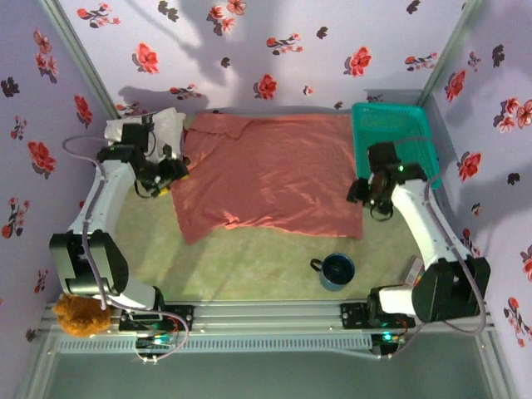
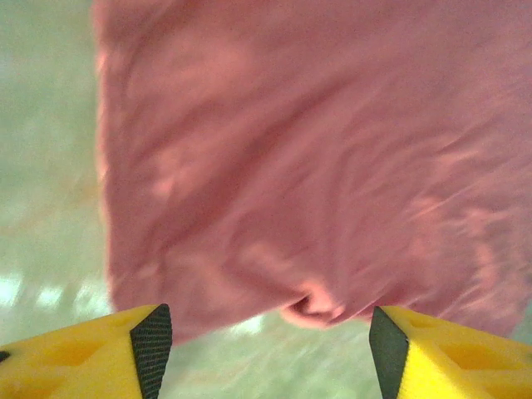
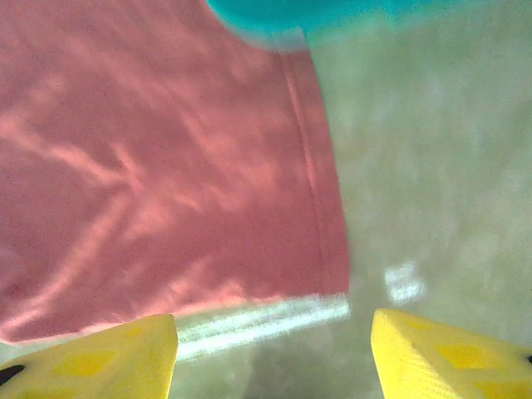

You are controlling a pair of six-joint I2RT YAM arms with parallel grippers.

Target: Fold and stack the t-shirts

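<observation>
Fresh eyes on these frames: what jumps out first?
The big salmon-pink t-shirt, spread across the middle of the table. The left gripper and right gripper flank its side edges, both open and empty. Then the teal basket at the far right corner and a blue mug near the front.

Both arms reach forward, left end effector [image 1: 170,174] and right end effector [image 1: 370,196] with jaws apart.

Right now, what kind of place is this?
Probably a robot test booth, not a home: flowered panel walls enclose a table, with a metal rail at its near edge and a salmon-pink t-shirt spread out.
</observation>
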